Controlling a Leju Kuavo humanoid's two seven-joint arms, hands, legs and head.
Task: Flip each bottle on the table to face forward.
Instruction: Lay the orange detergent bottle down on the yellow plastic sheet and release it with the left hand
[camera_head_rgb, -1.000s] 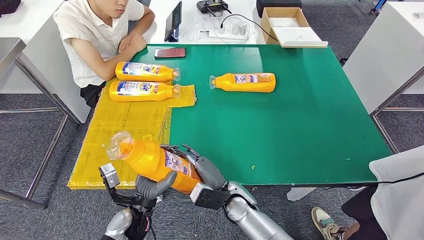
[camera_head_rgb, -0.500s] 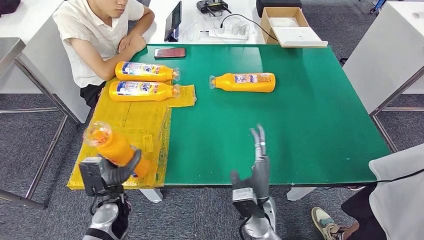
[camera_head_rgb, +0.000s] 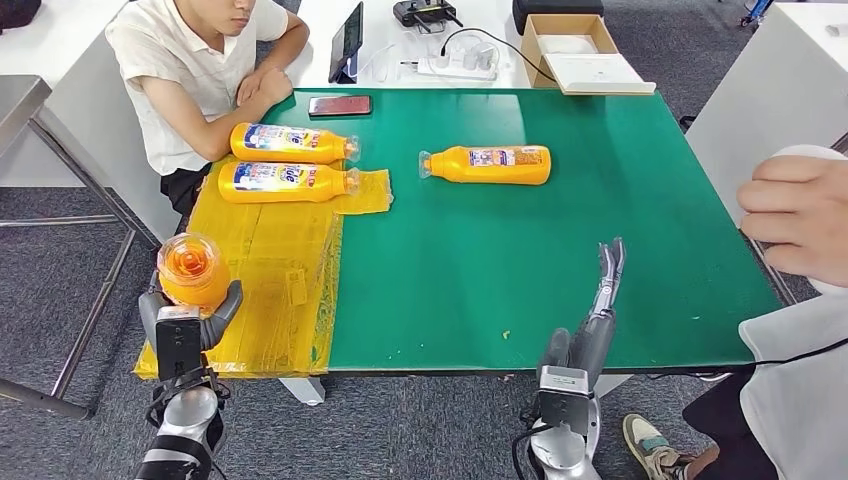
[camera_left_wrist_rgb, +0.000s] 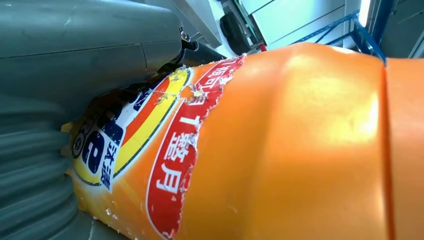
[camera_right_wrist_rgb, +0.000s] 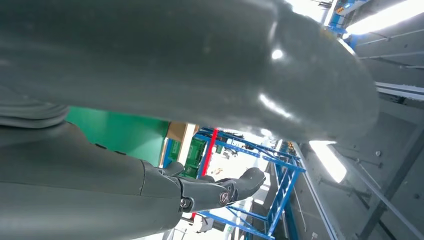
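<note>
Green mat (camera_head_rgb: 560, 250) covers most of the table top; a yellow sheet (camera_head_rgb: 250, 290) covers its left strip, apparently the zone for finished bottles. Two orange bottles lie there at the far end, side by side w/ caps to the right: far bottle (camera_head_rgb: 290, 143) and the one just nearer (camera_head_rgb: 285, 182), both w/ large printed labels up, so judged already facing fwd. A third bottle (camera_head_rgb: 487, 165) lies on the green, well apart to the right, cap to the left, a smaller label up; judged not yet flipped. A cardboard box (camera_head_rgb: 572, 50) w/ flaps open stands on the white table beyond; contents look pale, cannot tell what. A person sits at the far-left corner, arms on the edge; another person's hand (camera_head_rgb: 795, 220) enters at the right edge. Left hand (camera_head_rgb: 185, 325) is clamped on a fourth bottle (camera_head_rgb: 190, 270), held upright w/ cap toward the camera, over the near-left corner of the yellow sheet; the left wrist view shows its front label (camera_left_wrist_rgb: 135, 145) against the palm, prob. held so for laying down label-up. Right hand (camera_head_rgb: 590, 320) holds nothing, fingers apart and straight, raised at the near edge of the green; judged free to reach for the third bottle.
</note>
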